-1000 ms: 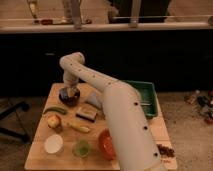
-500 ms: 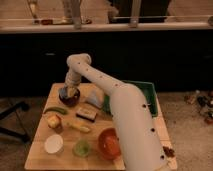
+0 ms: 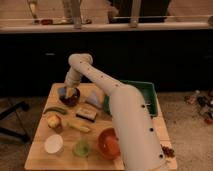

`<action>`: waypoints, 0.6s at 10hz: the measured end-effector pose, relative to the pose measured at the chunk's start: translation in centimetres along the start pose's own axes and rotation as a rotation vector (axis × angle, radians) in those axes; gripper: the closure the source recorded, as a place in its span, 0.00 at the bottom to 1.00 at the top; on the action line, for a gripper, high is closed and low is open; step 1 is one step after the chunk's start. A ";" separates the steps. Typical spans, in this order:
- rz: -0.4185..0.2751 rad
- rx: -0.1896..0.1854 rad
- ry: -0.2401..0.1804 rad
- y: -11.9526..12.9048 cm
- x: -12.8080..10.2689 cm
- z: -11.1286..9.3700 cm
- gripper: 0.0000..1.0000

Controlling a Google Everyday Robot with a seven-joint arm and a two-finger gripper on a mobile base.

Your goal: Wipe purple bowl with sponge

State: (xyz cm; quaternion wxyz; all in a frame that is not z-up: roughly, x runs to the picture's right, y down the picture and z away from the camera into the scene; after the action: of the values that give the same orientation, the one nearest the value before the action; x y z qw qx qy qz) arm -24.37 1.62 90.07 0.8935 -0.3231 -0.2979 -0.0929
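Observation:
The small dark purple bowl (image 3: 66, 100) stands at the back left of the wooden table (image 3: 37, 157). My gripper (image 3: 71, 93) reaches down from the bent arm into the bowl's mouth. A small blue-grey sponge (image 3: 74, 91) shows at the fingertips, at the bowl's left rim. The gripper hides much of the bowl's interior.
Near the bowl lie a grey-blue cloth (image 3: 95, 99), a tan block with a dark top (image 3: 86, 114), a green vegetable (image 3: 54, 110), an apple (image 3: 53, 121) and a yellow piece (image 3: 80, 127). In front stand an orange-red bowl (image 3: 106, 142), a small green bowl (image 3: 81, 148) and a white disc (image 3: 53, 144). A green tray (image 3: 147, 95) sits at the right.
The arm's elbow has swung to the right while the gripper stayed in the purple bowl, shifting slightly inside it. The bowl has not moved.

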 end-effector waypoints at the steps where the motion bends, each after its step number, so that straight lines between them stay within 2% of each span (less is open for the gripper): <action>1: 0.005 -0.012 -0.002 0.0 -0.5 0.3 1.00; 3: 0.021 -0.042 -0.006 0.0 -1.7 1.0 1.00; 6: 0.055 -0.067 0.007 0.4 -1.4 1.6 1.00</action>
State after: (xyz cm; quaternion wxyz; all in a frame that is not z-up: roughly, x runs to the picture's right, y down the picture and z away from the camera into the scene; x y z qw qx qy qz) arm -26.10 2.94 90.01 0.8854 -0.3605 -0.2825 -0.0793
